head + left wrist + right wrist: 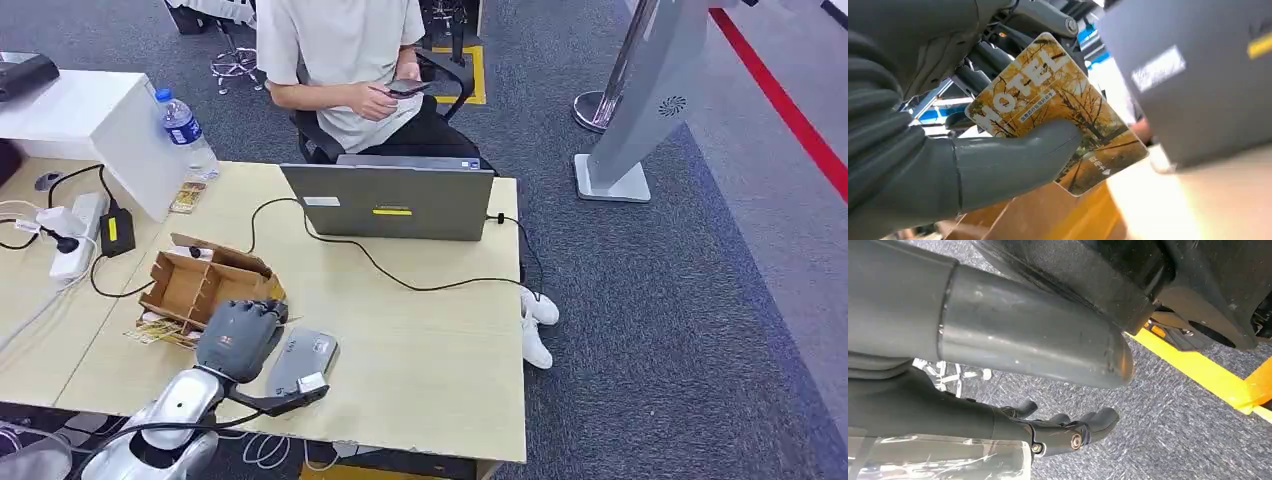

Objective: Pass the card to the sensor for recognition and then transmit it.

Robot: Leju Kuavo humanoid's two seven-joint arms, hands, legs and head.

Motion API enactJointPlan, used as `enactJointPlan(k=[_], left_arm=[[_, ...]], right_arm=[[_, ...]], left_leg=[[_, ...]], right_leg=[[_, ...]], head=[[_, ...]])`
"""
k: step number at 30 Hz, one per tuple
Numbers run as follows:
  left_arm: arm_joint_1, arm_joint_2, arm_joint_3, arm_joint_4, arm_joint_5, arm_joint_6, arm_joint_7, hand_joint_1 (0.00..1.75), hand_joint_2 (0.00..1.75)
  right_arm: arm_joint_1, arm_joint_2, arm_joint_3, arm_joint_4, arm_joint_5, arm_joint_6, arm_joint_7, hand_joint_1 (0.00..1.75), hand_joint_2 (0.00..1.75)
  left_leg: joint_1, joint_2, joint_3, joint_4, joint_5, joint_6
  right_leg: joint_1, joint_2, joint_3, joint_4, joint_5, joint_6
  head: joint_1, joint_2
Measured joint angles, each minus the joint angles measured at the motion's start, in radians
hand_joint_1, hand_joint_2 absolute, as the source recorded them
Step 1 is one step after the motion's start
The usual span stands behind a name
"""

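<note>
Yellow card [1058, 120] in left hand [948, 165], wrist-view.

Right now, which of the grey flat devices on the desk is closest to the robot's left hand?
The small grey sensor pad, lying flat right beside the left hand. The laptop stands upright across the desk.

Head view: high on the robot, facing forward and down over the pale wooden table [430, 340] and grey carpet.
Left wrist view: close behind the grey left hand [998, 160], looking across the tabletop, turned on its side.
Right wrist view: very close to the right hand [1058, 432], aimed down at carpet.
Shared: the grey open laptop [390, 202] [1198, 75] appears in both head and left wrist views.
</note>
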Motion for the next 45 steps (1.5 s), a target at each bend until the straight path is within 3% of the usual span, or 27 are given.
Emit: enactJointPlan(k=[8,21,34,40,45], left_arm=[[-0.028,-0.021,-0.01,-0.001,0.0,-0.087,0.009,1.75,1.75],[-0.022,0.03,-0.031,0.0,0.036,-0.163,0.01,1.75,1.75],[-0.051,0.156,-0.08,0.0,0.212,-0.311,-0.119,1.75,1.75],[-0.069,0.182,-0.098,0.0,0.247,-0.284,-0.124,1.75,1.75],[-0.106,0.145,-0.099,-0.015,0.237,-0.135,-0.095,1.75,1.75]], right_arm=[[0.0,0.0,0.0,0.0,0.009,0.001,-0.002,0.0,0.0],[0.001,0.0,-0.002,0.0,0.023,-0.009,0.0,0.0,0.0],[-0.001,0.0,-0.002,0.0,0.035,0.004,0.004,0.0,0.0],[-0.001,0.0,-0.002,0.0,0.037,0.003,0.003,0.0,0.0],[-0.001,0.0,-0.005,0.0,0.044,0.002,-0.003,0.0,0.0]], left_leg=[[0.0,0.0,0.0,0.0,0.0,0.0],[0.0,0.0,0.0,0.0,0.0,0.0],[0.001,0.0,0.0,0.0,0.0,-0.001],[0.0,0.0,0.0,0.0,0.001,-0.001],[0.0,0.0,0.0,0.0,0.001,-0.001]], right_leg=[[0.0,0.001,0.0,0.0,0.0,0.0],[0.0,0.001,-0.001,0.0,0.0,0.0],[0.001,0.001,-0.001,0.0,0.0,0.0],[0.0,0.001,-0.001,0.0,0.0,0.0],[0.0,0.0,0.0,0.0,0.0,0.0]], head=[[0.0,0.0],[0.0,0.0],[0.0,0.0],[0.0,0.0],[0.0,0.0]])
